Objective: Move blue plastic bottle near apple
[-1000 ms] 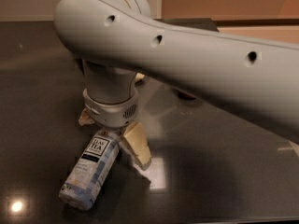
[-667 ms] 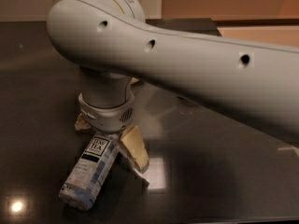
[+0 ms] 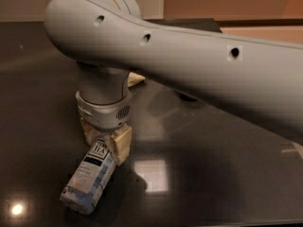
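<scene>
Gripper (image 3: 107,144) sits low at about 8 o'clock from frame centre, right down at the dark glossy table (image 3: 227,174), hanging straight under the grey ribbed wrist (image 3: 104,109). Its cream-tan fingers (image 3: 122,143) are clamped on the upper end of the blue plastic bottle (image 3: 89,179): one pad presses the bottle's side at 3 o'clock, the other pad shows only as a tan edge at 9 o'clock, mostly tucked under the wrist. Bottle lies flat on the table, long axis tilted, top end toward 1 o'clock and base toward 7 o'clock. Cap and neck are hidden under the gripper. Pale blue-and-white label faces up, white box with dark lettering nearest the gripper, base end sticking out free toward the lower left corner. Bottle base rests on the table, nothing else touching it. Big pale grey arm (image 3: 189,65) comes in from the right edge at 3 o'clock, runs up across the middle to a rounded elbow at 11 o'clock, then drops into the wrist; three dark round holes along its side. The arm covers most of the far table. A small pale tan thing (image 3: 136,78) peeks out behind the wrist at 12 o'clock from the gripper, mostly hidden, cannot tell what it is. Two bright light reflections on the tabletop: a square one at 4 o'clock from the bottle, just beside it, and a small round one at 8 o'clock near the bottom left corner.
</scene>
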You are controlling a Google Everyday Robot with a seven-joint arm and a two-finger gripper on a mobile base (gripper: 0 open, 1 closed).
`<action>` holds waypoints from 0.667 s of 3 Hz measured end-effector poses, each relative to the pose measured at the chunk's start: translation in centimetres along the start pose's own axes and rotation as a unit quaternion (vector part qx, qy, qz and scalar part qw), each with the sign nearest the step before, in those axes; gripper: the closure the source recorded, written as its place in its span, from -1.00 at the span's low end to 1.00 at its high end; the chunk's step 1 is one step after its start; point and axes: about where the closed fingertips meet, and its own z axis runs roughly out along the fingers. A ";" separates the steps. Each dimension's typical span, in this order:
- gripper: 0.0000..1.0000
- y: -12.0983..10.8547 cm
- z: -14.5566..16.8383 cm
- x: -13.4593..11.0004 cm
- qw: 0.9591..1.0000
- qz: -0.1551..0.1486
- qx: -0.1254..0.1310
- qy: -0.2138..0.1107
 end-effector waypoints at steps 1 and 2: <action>0.28 -0.2 -0.2 0.6 1.000 0.013 -0.002 -0.002; 0.74 0.2 -1.2 2.3 0.999 0.048 0.000 0.000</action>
